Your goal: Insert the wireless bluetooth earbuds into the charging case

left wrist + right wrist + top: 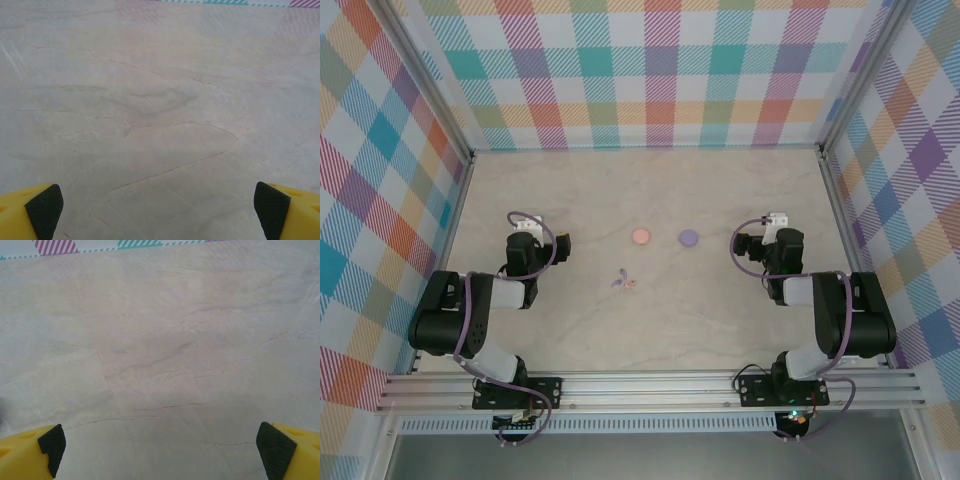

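The wireless bluetooth earbuds lie together on the marble tabletop, a tiny lilac one touching or nearly touching a pink one. Beyond them sit two small round discs, pink and purple, which look like two separate charging cases; I cannot tell whether they are open. My left gripper hovers left of the discs, open and holding nothing. Well to the right of the discs, my right gripper is likewise open over bare table. Both wrist views show yellow fingertips spread wide.
Checked walls close in the table on three sides, with metal posts at the back corners. An aluminium rail carrying both arm bases runs along the near edge. Bare marble lies between the arms in front of the earbuds.
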`<state>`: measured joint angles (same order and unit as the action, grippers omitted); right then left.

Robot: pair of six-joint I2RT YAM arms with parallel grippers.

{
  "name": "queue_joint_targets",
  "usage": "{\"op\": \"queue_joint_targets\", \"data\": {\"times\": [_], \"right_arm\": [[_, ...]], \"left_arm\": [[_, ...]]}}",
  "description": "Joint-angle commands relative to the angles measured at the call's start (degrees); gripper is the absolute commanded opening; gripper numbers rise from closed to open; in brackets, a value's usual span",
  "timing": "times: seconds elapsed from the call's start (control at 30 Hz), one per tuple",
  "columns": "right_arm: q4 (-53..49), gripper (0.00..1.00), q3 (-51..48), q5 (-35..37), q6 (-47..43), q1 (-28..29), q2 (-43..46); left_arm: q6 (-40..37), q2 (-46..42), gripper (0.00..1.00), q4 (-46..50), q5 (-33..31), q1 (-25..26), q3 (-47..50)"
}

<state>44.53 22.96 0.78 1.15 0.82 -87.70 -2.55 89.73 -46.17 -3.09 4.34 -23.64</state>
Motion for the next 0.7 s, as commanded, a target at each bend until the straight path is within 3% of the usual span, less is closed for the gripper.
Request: {"op": "queue_joint_targets", "data": {"times": [0.0, 0.67], "right_arm": [[0.9, 1.00, 1.1, -1.2, -0.6, -0.3, 0.3], [0.8, 1.00, 1.2, -0.6, -0.4, -0.3, 0.5]], "left_arm": [[0.6, 0.0, 1.00, 0.3, -0.6, -0.7, -0.7], [0.6, 0.0, 1.00, 0.2, -0.7, -0.7, -0.6]]}}
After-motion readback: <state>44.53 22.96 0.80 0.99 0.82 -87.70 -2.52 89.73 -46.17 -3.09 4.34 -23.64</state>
